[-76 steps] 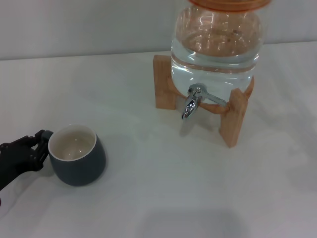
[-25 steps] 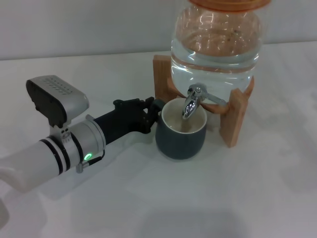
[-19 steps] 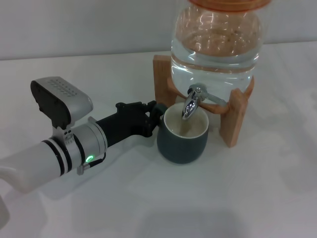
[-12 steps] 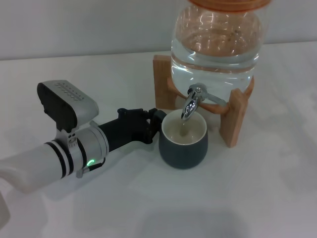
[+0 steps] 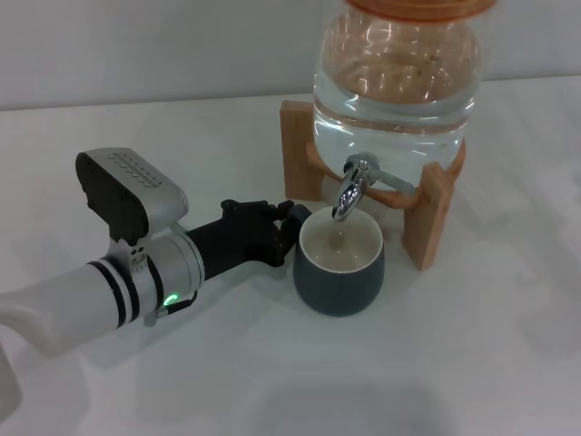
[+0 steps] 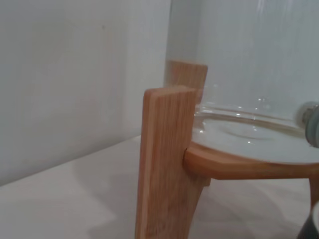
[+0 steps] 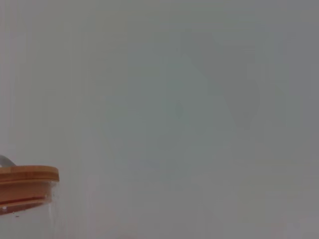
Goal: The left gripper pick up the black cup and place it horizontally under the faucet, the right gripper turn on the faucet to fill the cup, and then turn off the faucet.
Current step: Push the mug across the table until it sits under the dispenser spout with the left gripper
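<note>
The black cup (image 5: 339,272) stands upright on the white table, its cream inside facing up, right under the spout of the chrome faucet (image 5: 349,191). My left gripper (image 5: 287,224) reaches in from the left and is shut on the cup's handle, which its fingers hide. In the left wrist view only a sliver of the cup (image 6: 312,228) and of the faucet (image 6: 312,124) shows at the frame's edge. The right gripper is out of view in every frame.
The clear water jar (image 5: 396,82) sits on a wooden stand (image 5: 427,213) behind the cup; the stand's leg (image 6: 167,164) fills the left wrist view. The right wrist view shows the jar's wooden lid (image 7: 25,181) and a plain wall.
My left arm carried the cup from the table's left to under the faucet, then shifted it slightly right and toward me over the last second. The faucet has not moved.
</note>
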{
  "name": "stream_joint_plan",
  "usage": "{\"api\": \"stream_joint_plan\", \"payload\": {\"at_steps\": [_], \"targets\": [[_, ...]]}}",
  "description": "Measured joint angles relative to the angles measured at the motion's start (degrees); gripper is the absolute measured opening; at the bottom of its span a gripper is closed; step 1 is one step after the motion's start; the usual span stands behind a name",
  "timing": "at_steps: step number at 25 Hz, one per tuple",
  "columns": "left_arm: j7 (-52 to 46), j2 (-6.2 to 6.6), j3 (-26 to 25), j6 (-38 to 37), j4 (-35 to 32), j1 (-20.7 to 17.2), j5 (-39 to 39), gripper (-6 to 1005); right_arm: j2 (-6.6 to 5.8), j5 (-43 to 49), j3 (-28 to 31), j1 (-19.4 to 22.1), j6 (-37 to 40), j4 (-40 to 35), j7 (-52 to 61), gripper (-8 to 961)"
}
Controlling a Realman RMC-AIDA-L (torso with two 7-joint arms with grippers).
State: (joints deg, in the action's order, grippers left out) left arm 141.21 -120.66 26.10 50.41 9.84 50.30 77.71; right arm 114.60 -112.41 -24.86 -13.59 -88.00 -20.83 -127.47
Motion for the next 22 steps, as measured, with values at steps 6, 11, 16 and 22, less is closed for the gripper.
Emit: {"api": "stream_joint_plan", "payload": {"at_steps": [6, 11, 16, 22], "targets": [[0.0, 0.28, -0.1, 1.7, 0.0, -0.5, 0.2, 152, 0.00, 0.0, 0.2, 0.0, -0.2, 0.0, 0.0, 797], [-0.3, 0.35, -0.1, 1.5, 0.0, -0.5, 0.3, 355, 0.00, 0.0, 0.3, 0.0, -0.2, -0.1, 0.0, 797], [-0.3, 0.44, -0.1, 2.1, -0.1, -1.1, 0.2, 541, 0.00, 0.0, 0.5, 0.2, -0.2, -0.4, 0.0, 797], [-0.4, 0.85, 0.4, 5.3, -0.7, -3.4, -0.8, 582, -0.13, 0.0, 0.5, 0.5, -0.2, -0.4, 0.1, 797]]}}
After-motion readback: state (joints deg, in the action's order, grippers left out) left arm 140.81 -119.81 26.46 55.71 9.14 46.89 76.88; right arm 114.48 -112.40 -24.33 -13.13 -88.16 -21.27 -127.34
